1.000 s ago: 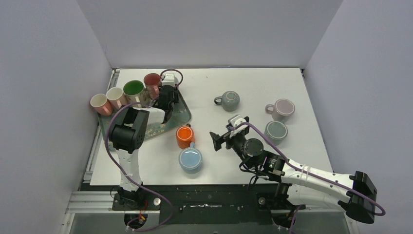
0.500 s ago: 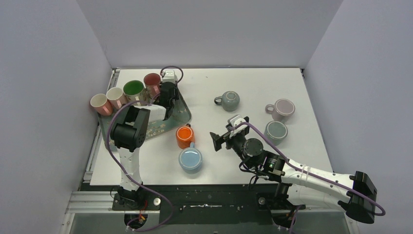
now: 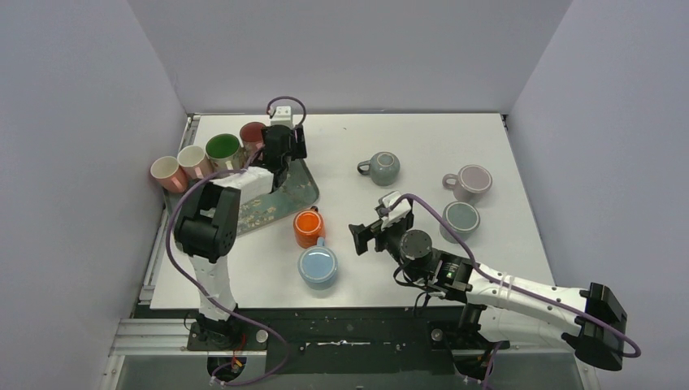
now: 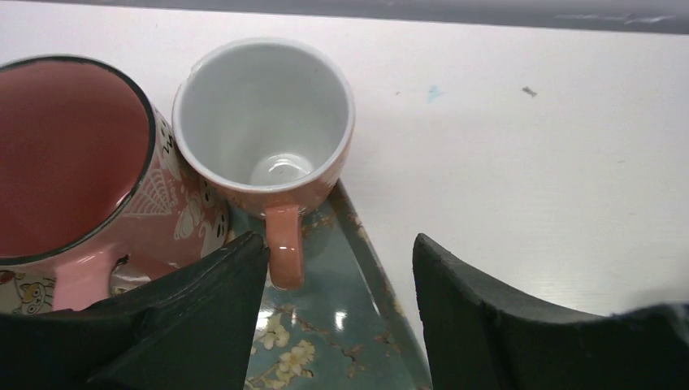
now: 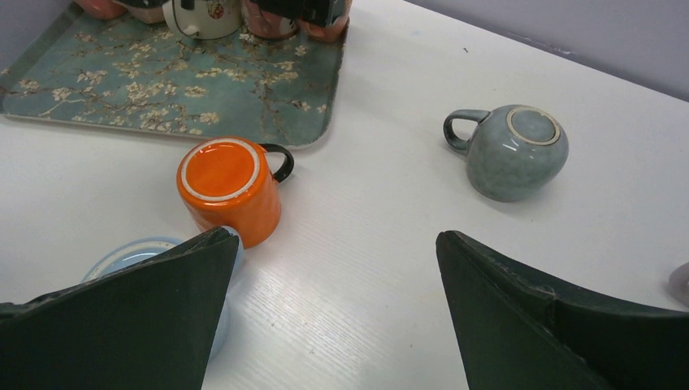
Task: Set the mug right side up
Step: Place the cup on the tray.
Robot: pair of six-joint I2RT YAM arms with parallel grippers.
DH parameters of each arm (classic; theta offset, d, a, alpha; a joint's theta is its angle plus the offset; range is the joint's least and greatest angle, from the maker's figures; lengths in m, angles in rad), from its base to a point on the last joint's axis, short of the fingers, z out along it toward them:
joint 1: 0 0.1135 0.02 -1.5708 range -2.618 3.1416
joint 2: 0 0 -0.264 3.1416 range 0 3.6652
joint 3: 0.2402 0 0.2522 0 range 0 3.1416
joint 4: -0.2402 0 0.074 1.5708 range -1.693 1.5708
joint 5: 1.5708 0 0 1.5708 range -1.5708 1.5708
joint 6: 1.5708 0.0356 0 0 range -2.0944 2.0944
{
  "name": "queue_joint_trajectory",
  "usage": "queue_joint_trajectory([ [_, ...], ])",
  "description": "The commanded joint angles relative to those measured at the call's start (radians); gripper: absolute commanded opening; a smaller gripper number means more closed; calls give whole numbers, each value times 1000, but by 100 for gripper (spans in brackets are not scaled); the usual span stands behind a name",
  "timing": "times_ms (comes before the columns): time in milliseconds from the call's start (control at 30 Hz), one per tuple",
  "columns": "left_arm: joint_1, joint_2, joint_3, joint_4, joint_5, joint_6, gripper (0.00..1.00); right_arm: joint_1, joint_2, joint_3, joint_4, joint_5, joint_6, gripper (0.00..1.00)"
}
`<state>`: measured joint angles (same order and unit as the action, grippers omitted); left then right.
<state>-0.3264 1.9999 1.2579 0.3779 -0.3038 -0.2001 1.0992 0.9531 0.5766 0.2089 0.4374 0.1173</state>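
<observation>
White surface (image 3: 390, 138) carrying a floral tray (image 3: 288, 195), left pincer (image 4: 339, 248) hanging spread, peach mug (image 4: 264, 122) standing upright at the tray's corner with its handle lying between the fingers (image 4: 203, 325), right pincer (image 5: 337, 237) hovering spread wide near an upside-down orange mug (image 5: 227, 183)

This is a robotics test cell in a lab, not a home or a kitchen. A white worktop (image 3: 422, 146) is boxed in by 3 plain grey wall panels (image 3: 349, 49), which rise behind it and at both its sides. At the worktop's near edge, 2 robot arms, the left arm (image 3: 203, 231) and the right arm (image 3: 520, 292), are bolted to a bare aluminium frame (image 3: 158, 337). Purple cables (image 3: 169, 240) loop along them. On the worktop lie mismatched mugs (image 3: 308, 227) and a floral tray (image 3: 284, 199).
</observation>
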Motion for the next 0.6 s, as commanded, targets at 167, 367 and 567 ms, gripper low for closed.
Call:
queue_joint_trajectory([
  [167, -16, -292, 94, -274, 194, -123, 74, -10, 42, 68, -85, 16, 125, 100],
  [367, -15, -463, 57, -454, 297, -176, 81, -13, 121, 157, -248, -23, 212, 100],
  [567, -12, -683, -107, -599, 412, -154, 95, -22, 189, 220, -313, -109, 259, 100],
])
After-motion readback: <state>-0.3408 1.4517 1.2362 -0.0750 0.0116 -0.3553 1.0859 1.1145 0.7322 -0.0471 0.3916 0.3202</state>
